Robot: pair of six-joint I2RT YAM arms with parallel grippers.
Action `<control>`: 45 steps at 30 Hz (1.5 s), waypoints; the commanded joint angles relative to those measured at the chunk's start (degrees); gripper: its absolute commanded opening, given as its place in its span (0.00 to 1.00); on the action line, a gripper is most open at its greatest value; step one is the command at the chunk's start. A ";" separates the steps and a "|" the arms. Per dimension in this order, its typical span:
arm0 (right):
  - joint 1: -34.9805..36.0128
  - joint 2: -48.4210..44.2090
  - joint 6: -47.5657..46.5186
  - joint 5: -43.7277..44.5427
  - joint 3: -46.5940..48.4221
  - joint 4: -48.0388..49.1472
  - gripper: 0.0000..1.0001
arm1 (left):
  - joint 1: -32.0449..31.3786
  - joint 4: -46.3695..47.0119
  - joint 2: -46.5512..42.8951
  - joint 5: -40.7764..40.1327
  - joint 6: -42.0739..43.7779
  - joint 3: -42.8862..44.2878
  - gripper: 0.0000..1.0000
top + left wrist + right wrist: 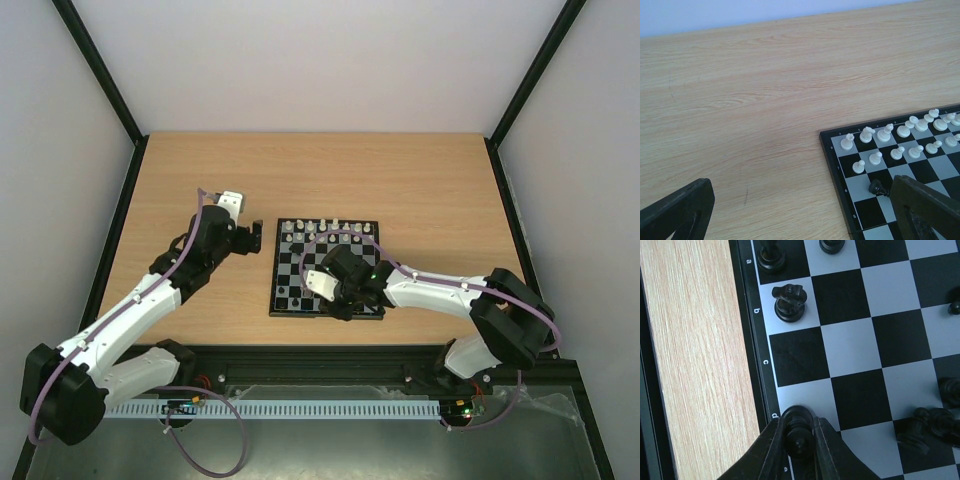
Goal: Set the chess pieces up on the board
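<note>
Board coordinate marks only, no brands or labels.
Right wrist view: the board [747, 340] has white file letters "a", "b", "c", "d" printed down its black rim, one per square, with a further letter cut off at the bottom edge. Left wrist view: small rank digits on the rim [840, 175] look like 7, 6, 5. The marks along the far rim are too small to read.

I look down on a light wooden tabletop [420, 190], its grain running side to side. Plain white walls [320, 60] close it in at the back and on both sides, with black corner posts [102, 72] slanting up. Along my near edge lie a black rail [320, 358] and a white slotted cable duct [330, 409].
</note>
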 commanded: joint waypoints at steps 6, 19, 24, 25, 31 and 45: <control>0.39 0.35 1.35 -0.02 1.56 0.62 0.18 | 0.08 -0.69 0.60 1.07 0.82 0.39 0.99; 0.35 1.15 1.58 0.55 2.07 0.73 0.17 | 0.08 -0.95 1.33 1.94 0.79 0.58 0.99; 0.39 0.95 2.04 0.22 2.41 0.58 0.18 | 0.08 -1.06 1.47 2.06 0.80 0.52 0.99; 0.38 0.76 2.24 0.28 2.73 0.36 0.20 | 0.08 -1.11 1.40 2.04 0.80 0.64 0.99; 0.32 -4.00 2.54 0.56 4.22 -1.56 0.34 | 0.08 -0.79 0.24 -0.49 -0.92 0.95 0.99; -16.36 -15.21 8.46 -3.07 2.09 -4.01 0.37 | -0.01 -4.68 8.55 13.25 1.43 4.84 0.99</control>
